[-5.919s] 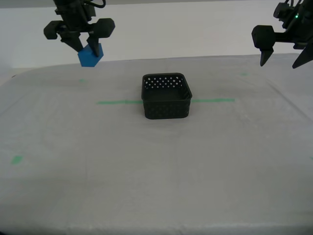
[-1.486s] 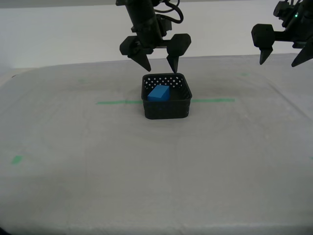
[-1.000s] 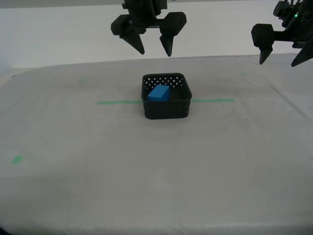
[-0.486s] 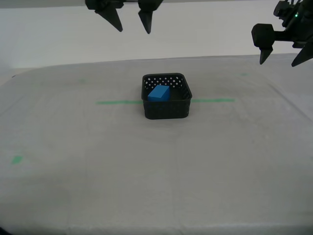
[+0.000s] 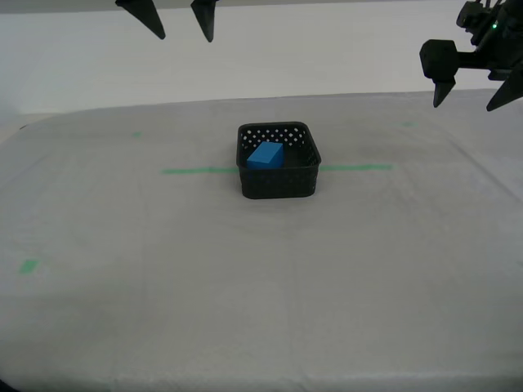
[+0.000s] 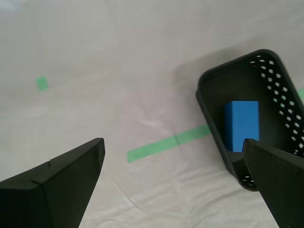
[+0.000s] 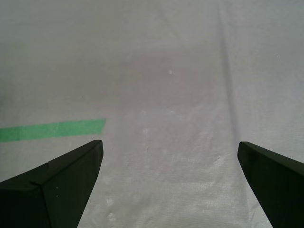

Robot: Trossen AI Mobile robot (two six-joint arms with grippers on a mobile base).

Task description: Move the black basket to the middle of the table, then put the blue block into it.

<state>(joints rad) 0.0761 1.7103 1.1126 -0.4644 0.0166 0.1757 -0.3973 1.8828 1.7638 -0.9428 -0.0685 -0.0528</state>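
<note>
Pale cloth-covered desk (image 5: 261, 286): black basket (image 5: 278, 162) at its middle on the green tape line (image 5: 196, 171), blue block (image 5: 265, 155) inside. My second claw (image 5: 177, 16) hangs high, wide open, empty; my first claw (image 5: 469, 84) likewise, toward the desk's far edge.

Flat, even light fills all three views, turning the pale counter (image 5: 261, 294) a soft grey with no glare, and the black basket (image 5: 278, 171) throws only a faint, soft-edged shadow onto the cloth around its base. The exterior view is slightly soft and grainy, the holes in the basket wall barely resolved, while the blue block (image 5: 265, 155) stays vividly saturated. In both wrist views the cloth weave and the green tape line (image 6: 166, 145) are fairly sharp, but the dark jaws at the frame edge are near-featureless silhouettes with slightly blurred outlines.
</note>
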